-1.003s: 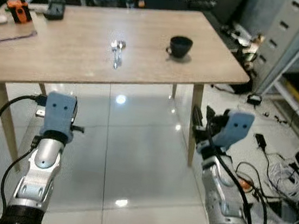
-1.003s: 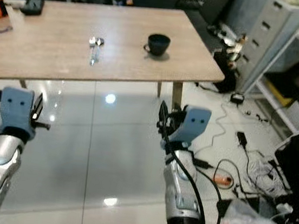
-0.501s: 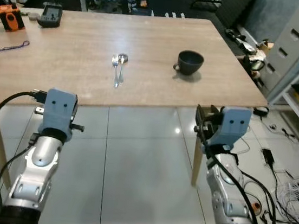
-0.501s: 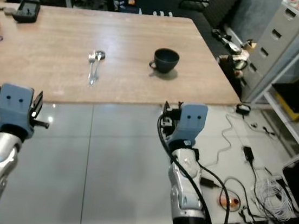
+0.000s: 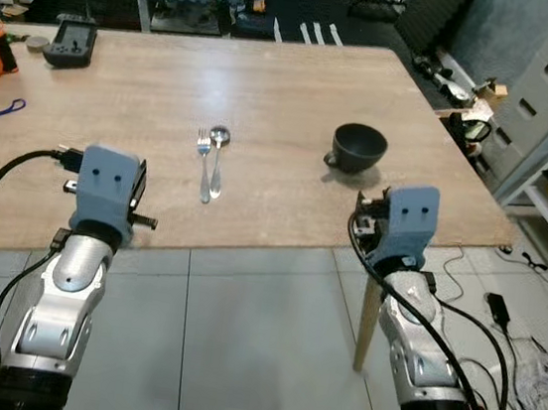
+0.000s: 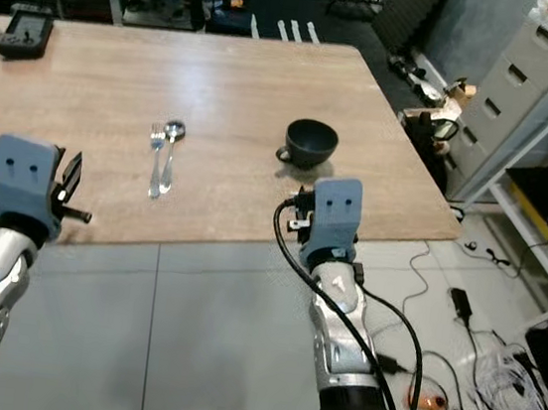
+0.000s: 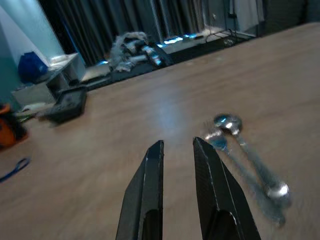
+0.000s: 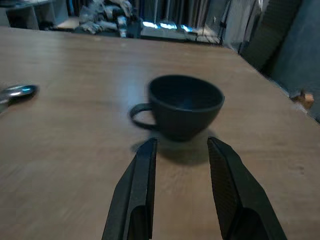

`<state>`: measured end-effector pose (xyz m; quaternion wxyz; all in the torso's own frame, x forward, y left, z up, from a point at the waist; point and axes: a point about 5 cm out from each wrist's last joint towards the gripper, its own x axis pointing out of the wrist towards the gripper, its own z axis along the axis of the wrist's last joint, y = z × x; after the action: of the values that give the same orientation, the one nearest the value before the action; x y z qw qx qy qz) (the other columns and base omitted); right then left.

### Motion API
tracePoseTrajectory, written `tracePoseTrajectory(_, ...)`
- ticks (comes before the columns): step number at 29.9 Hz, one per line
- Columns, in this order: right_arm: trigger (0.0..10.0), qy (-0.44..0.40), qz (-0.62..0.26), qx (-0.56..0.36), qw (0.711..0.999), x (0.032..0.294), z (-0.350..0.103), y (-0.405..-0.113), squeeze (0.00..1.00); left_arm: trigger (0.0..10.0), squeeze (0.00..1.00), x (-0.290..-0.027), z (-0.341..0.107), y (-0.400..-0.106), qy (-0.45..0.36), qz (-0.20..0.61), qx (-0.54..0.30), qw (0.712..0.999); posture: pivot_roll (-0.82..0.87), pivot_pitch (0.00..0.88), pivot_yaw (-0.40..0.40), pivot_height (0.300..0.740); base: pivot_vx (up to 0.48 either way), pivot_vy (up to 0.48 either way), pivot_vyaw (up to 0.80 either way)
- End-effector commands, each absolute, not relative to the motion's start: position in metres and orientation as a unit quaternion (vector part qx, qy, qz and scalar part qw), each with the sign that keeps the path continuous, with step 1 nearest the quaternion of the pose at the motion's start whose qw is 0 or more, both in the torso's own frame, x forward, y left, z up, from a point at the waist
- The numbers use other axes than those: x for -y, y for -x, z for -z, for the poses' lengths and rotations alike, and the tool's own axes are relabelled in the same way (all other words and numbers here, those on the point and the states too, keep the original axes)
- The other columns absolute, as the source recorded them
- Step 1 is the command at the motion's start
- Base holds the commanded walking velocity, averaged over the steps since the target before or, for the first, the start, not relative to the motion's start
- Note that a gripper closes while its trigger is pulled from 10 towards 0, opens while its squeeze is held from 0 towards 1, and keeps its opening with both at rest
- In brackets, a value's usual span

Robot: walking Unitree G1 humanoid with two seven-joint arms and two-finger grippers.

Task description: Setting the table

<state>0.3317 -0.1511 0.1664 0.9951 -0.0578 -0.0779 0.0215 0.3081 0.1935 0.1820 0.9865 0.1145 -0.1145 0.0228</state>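
While hovering at the table edge, both grippers empty, fingers parted

Right gripper (image 8: 179, 165) partly open, aimed at dark cup (image 8: 184, 106) just ahead, handle turned sideways; could clip the rim and tip or shove it. Left gripper (image 7: 179, 165) narrowly apart, near fork (image 5: 205, 165) and spoon (image 5: 218, 159) lying touching on wooden table (image 5: 290, 77); flat, thin, likely to slide or lift together

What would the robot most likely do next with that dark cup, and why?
Probably ease the right gripper forward to the black cup. Its fingers are open, empty and aimed at the cup, which stands upright on the wooden table just ahead of them, not yet between them. The left gripper hovers near the fork and spoon.
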Motion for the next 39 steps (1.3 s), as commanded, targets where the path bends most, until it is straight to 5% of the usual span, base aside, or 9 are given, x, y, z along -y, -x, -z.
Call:
tracePoseTrajectory(1, 10.0, 0.052, -0.014, 0.072, 0.996, 0.153, -0.166, -0.332, 0.00, 10.0, 0.08, -0.192, -0.185, -0.308, -0.114, -0.016, 0.116, 0.987, 0.04, 0.032, 0.061, 0.740, 0.480, 0.000, 0.00)
tracePoseTrajectory(18, 10.0, 0.020, -0.044, 0.071, 0.996, 0.150, -0.166, -0.311, 0.00, 10.0, 0.06, -0.189, -0.185, -0.306, -0.130, 0.004, 0.115, 0.985, 0.04, 0.028, 0.053, 0.740, 0.457, 0.000, 0.00)
tracePoseTrajectory(27, 10.0, 0.062, 0.037, 0.110, 0.991, 0.172, -0.182, -0.280, 0.00, 10.0, 0.00, -0.182, -0.172, -0.292, -0.161, 0.053, 0.098, 0.981, 0.02, 0.037, 0.054, 0.740, 0.000, 0.000, 0.00)
tracePoseTrajectory(39, 10.0, 0.013, -0.043, 0.054, 0.998, 0.159, -0.156, -0.228, 0.00, 10.0, 0.00, -0.180, -0.169, -0.293, -0.158, 0.063, 0.089, 0.981, 0.01, 0.055, 0.057, 0.740, 0.000, 0.000, 0.00)
